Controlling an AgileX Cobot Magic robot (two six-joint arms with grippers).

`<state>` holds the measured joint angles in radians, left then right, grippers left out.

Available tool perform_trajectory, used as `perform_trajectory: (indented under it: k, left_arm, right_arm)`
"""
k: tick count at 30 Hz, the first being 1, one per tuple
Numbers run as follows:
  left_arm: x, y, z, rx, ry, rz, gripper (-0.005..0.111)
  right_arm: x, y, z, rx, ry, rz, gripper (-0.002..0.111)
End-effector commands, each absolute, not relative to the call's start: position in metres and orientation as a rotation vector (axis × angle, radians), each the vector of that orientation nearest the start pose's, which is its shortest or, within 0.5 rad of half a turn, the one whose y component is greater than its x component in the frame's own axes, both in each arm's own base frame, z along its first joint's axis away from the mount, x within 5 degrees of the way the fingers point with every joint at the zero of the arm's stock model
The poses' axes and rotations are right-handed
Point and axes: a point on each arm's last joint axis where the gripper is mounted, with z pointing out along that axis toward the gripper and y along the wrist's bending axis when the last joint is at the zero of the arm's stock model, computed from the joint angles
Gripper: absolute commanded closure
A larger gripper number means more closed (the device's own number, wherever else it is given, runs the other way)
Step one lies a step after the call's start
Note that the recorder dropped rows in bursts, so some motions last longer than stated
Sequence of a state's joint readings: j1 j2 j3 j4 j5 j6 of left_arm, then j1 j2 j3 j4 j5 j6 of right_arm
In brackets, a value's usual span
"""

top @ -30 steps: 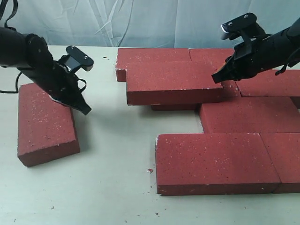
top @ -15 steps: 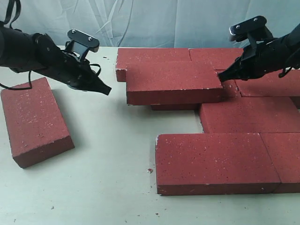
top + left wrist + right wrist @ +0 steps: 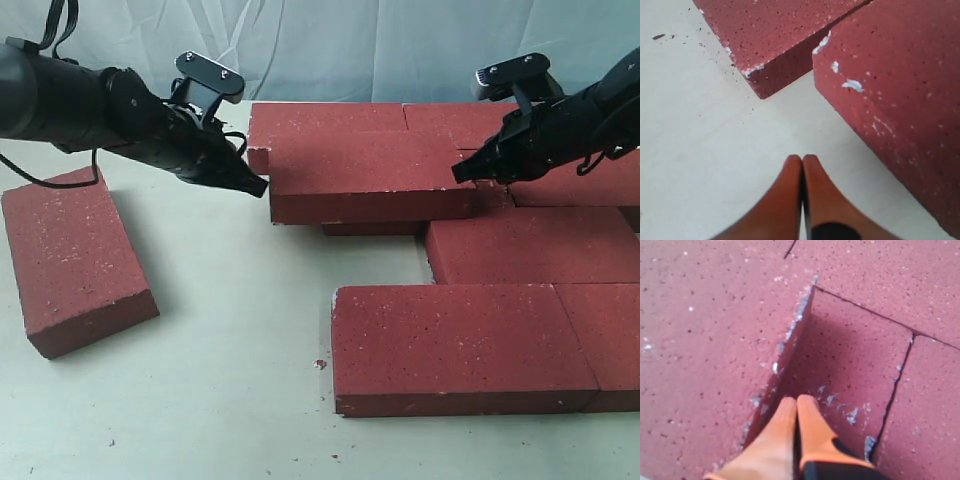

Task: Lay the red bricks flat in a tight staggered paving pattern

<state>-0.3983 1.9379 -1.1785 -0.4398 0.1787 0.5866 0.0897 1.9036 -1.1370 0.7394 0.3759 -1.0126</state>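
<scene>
Several red bricks lie flat at the right in rows. One brick rests on top of the others, raised and overlapping them. A lone brick lies apart at the left. My left gripper is shut and empty, its tip at the raised brick's left end, well above the table. My right gripper is shut and empty too, its tip pressed against the raised brick's right end, over a lower brick.
The pale table stretches between the lone brick and the paved rows. A gap in the paving opens below the raised brick. A light curtain hangs behind.
My left gripper left the lone brick and swung right to the raised brick's left end. The lone brick shifted left and turned. My right gripper stayed by the raised brick's right end.
</scene>
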Motion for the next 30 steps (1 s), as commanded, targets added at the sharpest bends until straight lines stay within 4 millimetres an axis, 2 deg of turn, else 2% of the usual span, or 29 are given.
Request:
perform_trajectory:
  k: [1, 6, 13, 17, 21, 23, 27, 30]
  left_arm:
    - [0.37, -0.177, 0.172, 0.696, 2.29, -0.232, 0.107]
    - [0.365, -0.189, 0.173, 0.735, 2.267, -0.242, 0.107]
    - [0.364, -0.192, 0.174, 0.761, 2.252, -0.23, 0.107]
    - [0.357, -0.19, 0.188, 0.848, 2.241, -0.214, 0.107]
    - [0.348, -0.175, 0.211, 0.883, 2.275, -0.223, 0.107]
    - [0.343, -0.165, 0.216, 0.887, 2.307, -0.224, 0.107]
    - [0.339, -0.137, 0.217, 0.821, 2.364, -0.205, 0.107]
    - [0.336, -0.124, 0.211, 0.791, 2.399, -0.196, 0.107]
  right_arm:
    - [0.383, 0.07, 0.167, -0.629, 2.419, 0.245, 0.109]
    - [0.383, 0.074, 0.168, -0.629, 2.413, 0.252, 0.109]
    - [0.381, 0.079, 0.17, -0.637, 2.415, 0.281, 0.109]
    - [0.374, 0.093, 0.181, -0.683, 2.388, 0.316, 0.109]
    - [0.365, 0.117, 0.193, -0.761, 2.342, 0.346, 0.109]
    - [0.361, 0.128, 0.195, -0.798, 2.329, 0.361, 0.109]
    - [0.351, 0.156, 0.197, -0.889, 2.295, 0.393, 0.109]
    - [0.344, 0.173, 0.198, -0.944, 2.274, 0.412, 0.109]
